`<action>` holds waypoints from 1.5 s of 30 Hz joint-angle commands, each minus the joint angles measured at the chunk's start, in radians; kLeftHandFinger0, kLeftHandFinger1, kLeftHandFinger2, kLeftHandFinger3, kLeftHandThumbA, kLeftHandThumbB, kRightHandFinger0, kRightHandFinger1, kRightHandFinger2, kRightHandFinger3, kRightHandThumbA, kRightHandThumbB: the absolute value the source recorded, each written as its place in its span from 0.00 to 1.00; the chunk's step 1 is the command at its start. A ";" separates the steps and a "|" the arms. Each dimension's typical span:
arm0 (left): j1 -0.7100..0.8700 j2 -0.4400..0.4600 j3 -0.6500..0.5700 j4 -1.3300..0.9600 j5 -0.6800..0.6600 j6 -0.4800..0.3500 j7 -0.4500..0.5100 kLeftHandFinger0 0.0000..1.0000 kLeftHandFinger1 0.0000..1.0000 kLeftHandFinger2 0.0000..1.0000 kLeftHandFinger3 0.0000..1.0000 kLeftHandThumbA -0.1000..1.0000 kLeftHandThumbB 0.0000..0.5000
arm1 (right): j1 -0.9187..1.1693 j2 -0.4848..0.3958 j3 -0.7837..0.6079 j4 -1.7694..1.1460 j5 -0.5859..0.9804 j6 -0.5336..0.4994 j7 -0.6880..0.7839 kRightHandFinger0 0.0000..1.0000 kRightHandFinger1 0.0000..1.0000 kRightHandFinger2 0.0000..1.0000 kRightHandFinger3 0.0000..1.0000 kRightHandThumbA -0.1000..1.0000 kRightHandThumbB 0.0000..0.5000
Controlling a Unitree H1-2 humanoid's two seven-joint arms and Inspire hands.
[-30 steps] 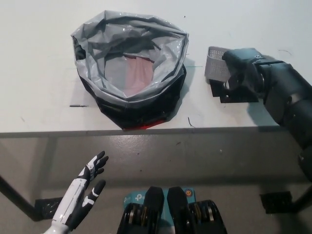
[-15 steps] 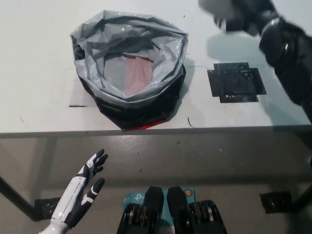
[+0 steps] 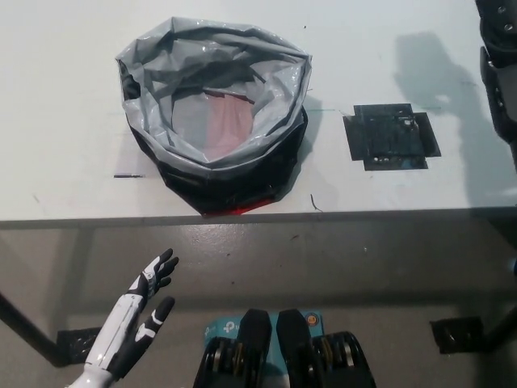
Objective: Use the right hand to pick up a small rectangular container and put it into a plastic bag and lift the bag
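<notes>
The plastic bag is standing open on the worktop. The container is not showing anywhere, and the right hand lies outside the frame, so its grip cannot be told; only the black right arm is showing, right of the bag at the picture's edge. Risk: a release away from the bag's mouth would likely miss. The left hand is resting below the bag, fingers spread.

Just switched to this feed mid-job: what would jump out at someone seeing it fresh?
The grey plastic bag, mouth wide open over a black bin, dominates the white table left of centre. To its right lies a flat black square mat, bare. The black right arm exits at the top right edge, its hand out of view; the white left hand rests open, lower left.
</notes>
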 commanded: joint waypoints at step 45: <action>-0.008 0.027 -0.003 -0.036 0.007 -0.006 -0.060 1.00 1.00 1.00 1.00 0.93 0.55 | -0.076 0.275 0.403 0.138 -0.124 -0.039 0.025 0.02 0.45 0.86 0.91 0.00 0.27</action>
